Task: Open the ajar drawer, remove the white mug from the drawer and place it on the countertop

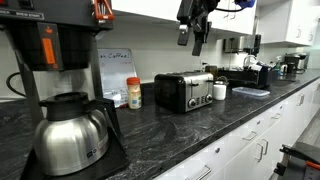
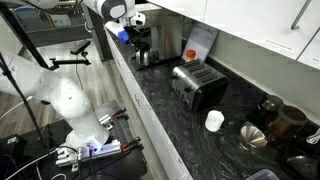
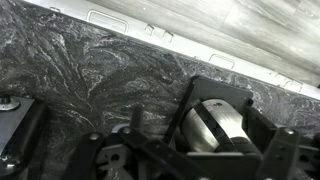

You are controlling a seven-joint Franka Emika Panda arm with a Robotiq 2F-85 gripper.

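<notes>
In an exterior view, on the dark table (image 1: 150,130), a coffee machine (image 1: 50,60) stands at the left, then a toaster (image 1: 183,91) with the white mug (image 1: 220,91) standing upright just beside its right end. The gripper (image 1: 190,42) hangs high above the table, touching nothing; its jaws are open.

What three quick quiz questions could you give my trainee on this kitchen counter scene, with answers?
1. True or false: a white mug stands on the countertop beside the toaster.
2. Where is the gripper? A) inside a drawer B) raised above the countertop C) clamped on the mug
3. Fill in: the steel carafe sits in the ____.
Key: 1 true; 2 B; 3 coffee maker.
</notes>
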